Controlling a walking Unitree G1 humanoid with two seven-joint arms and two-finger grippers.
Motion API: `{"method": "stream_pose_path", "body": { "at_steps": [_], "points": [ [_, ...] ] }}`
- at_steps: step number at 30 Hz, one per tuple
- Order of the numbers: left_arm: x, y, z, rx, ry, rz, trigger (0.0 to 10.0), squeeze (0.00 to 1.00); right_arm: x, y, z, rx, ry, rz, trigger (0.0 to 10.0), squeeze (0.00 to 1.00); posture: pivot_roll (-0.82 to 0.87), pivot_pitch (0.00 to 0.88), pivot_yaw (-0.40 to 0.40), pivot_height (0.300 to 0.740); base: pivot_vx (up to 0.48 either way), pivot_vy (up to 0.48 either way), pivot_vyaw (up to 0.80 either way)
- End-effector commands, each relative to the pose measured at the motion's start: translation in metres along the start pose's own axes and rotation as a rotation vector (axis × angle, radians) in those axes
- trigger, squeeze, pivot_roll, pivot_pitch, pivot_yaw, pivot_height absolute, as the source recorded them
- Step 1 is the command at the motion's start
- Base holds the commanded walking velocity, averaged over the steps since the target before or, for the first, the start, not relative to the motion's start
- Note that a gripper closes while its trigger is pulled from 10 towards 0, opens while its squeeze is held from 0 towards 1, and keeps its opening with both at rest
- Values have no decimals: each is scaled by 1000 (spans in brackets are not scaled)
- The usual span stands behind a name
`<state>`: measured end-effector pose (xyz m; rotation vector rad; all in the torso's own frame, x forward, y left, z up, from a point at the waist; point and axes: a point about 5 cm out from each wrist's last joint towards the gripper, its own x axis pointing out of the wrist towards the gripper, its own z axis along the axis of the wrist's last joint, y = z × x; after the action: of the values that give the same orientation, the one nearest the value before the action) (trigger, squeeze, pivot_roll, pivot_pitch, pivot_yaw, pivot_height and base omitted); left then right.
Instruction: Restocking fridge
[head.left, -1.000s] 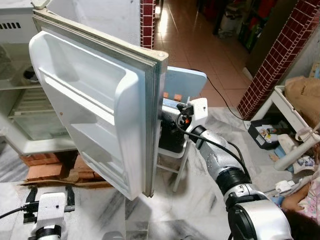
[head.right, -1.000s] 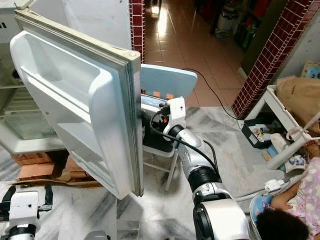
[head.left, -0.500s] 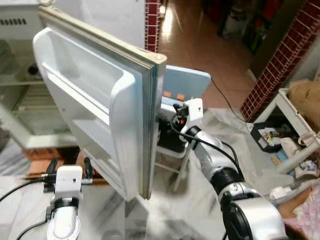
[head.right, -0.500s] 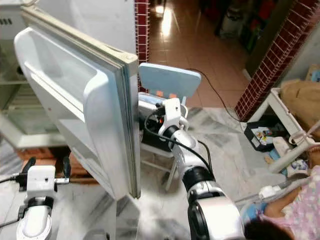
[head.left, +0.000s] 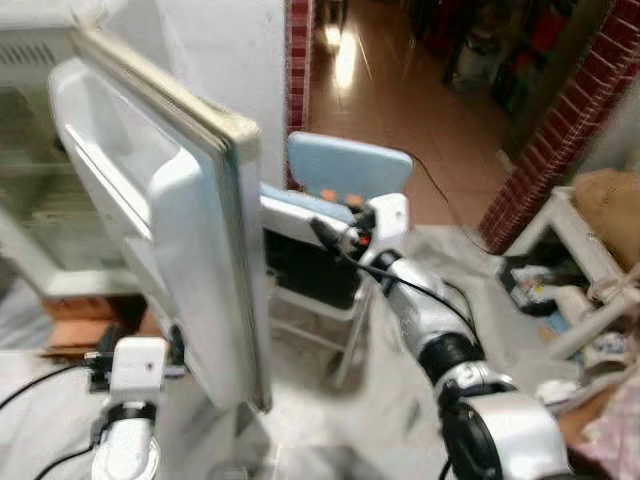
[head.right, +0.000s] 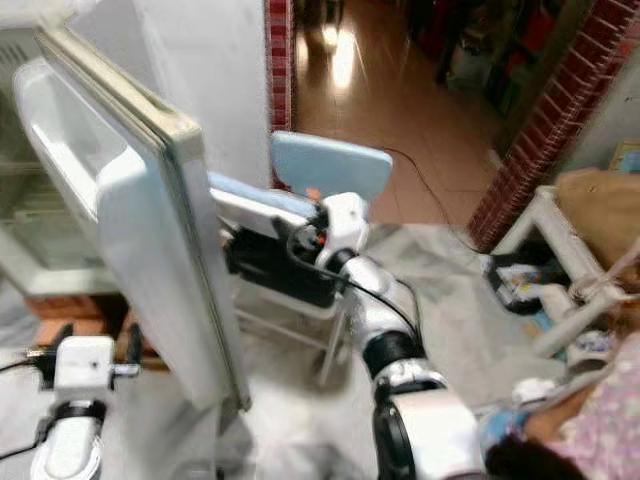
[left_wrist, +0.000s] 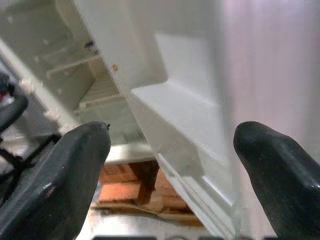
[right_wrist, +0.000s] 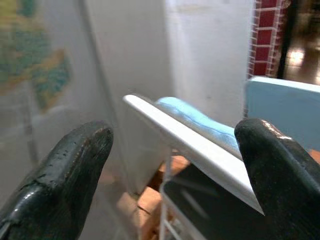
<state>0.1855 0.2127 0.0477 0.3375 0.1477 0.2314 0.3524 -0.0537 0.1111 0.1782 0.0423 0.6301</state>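
1. White plastic fridge door (head.left: 150, 210) stands swung wide, its moulded inner shelves bare; the open white fridge cabinet (head.left: 40, 200) with its wire shelves lies beyond the door, ahead of the left gripper (head.left: 135, 338).
2. Left gripper sits low, near the door's bottom corner on the inner side. Fingers spread apart, nothing between them; the left wrist view looks up at the lower door shelf (left_wrist: 175, 110).
3. Right gripper (head.left: 330, 232) reaches out on the door's outer side, just beside the pale blue chair (head.left: 350, 165) with its white frame. Fingers wide apart, holding nothing; the chair's white rail (right_wrist: 195, 150) runs between them, untouched as far as I can tell.
4. No food or bottle in either gripper, so restocking proper looks not yet begun.
5. Risks, my reading: right fingers could snag the chair rail or the black cable (head.left: 420, 290) along the arm. The door, unheld, could swing into the left arm. Head views are blurred, so aim may be poor.
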Motion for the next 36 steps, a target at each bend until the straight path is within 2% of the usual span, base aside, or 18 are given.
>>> {"method": "stream_pose_path", "body": {
  "at_steps": [1,7,12,18,22,27,29,30,32,33,34,35,36],
  "points": [
    [-1,-1,3,-1,-8,3,10000,0,-4,-11,4,-20,1,-28,10000,0,124,23,-20,740,0,0,0],
    [-5,2,-3,0,10,10,10000,0,-1,-8,5,-22,1,3,10000,0,120,30,-26,740,0,0,0],
    [-6,-7,2,15,-22,-6,10000,0,4,1,6,-34,-11,35,10000,0,120,26,-26,740,0,0,751],
    [-5,-8,3,11,-24,-18,10000,0,4,3,4,-28,-8,34,10000,0,119,19,-24,740,0,0,766],
    [-3,-10,3,15,-24,-27,10000,0,7,3,4,-43,16,-3,10000,0,122,17,-23,740,0,0,673],
    [-1,-11,2,14,-18,-25,10000,0,14,6,7,-64,44,-53,10000,0,125,10,-25,740,0,0,0],
    [-1,-12,2,13,-18,-28,10000,0,21,15,16,-7,3,-12,10000,0,125,9,-25,740,0,0,0],
    [-1,-13,2,12,-19,-36,10000,0,28,32,29,117,-82,112,10000,0,125,8,-24,740,0,0,0],
    [-1,-14,2,11,-20,-41,10000,0,31,46,41,199,-153,222,10000,0,125,8,-24,740,0,0,0],
    [-1,-14,2,11,-20,-42,10000,0,29,60,53,273,-204,367,10000,0,124,5,-25,740,0,0,0],
    [0,-14,2,11,-21,-43,10000,0,21,79,68,360,-261,567,10000,0,124,5,-25,740,0,0,0],
    [0,-14,2,11,-21,-43,10000,0,21,79,68,360,-261,567,10000,0,124,5,-25,740,0,0,0],
    [0,-14,2,10,-21,-44,10000,0,15,85,73,388,-277,645,10000,0,124,5,-25,740,0,0,0]
  ]
}}
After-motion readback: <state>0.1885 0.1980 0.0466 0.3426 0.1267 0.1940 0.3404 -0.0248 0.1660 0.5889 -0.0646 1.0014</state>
